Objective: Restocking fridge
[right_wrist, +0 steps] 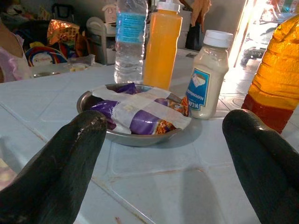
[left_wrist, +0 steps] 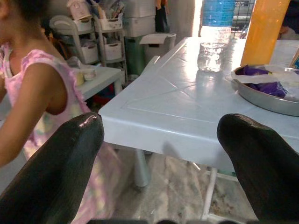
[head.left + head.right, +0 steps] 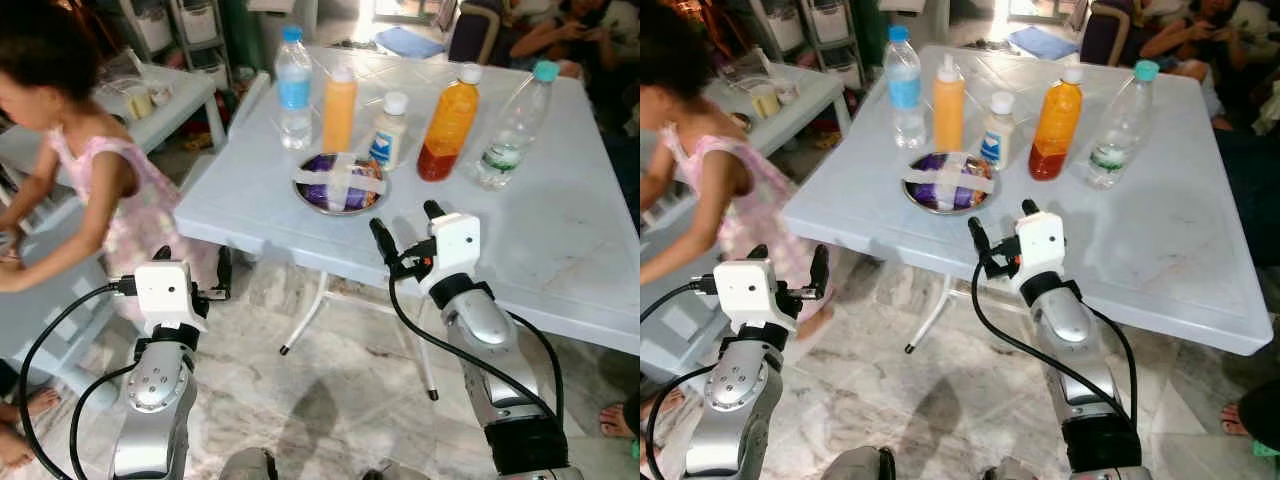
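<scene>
Five containers stand in a row on the pale blue plastic counter (image 3: 560, 240): a clear water bottle with a blue label (image 3: 293, 88), an opaque orange squeeze bottle (image 3: 339, 108), a small white mayonnaise bottle (image 3: 388, 131), an amber juice bottle (image 3: 447, 123) and a clear bottle with a teal cap (image 3: 513, 125). Just before them sits a shallow steel dish of purple wrapped packets taped across (image 3: 341, 184). Full bottles probably weigh noticeably and feel slick; mid-body grips suit them. The dish looks stiff and light, best taken by its rim. The right pincer (image 3: 404, 232) hovers at the counter edge, fingers apart and empty. The left pincer (image 3: 192, 272) hangs beside the counter, spread too, near a child in a pink dress (image 3: 90, 190).
</scene>
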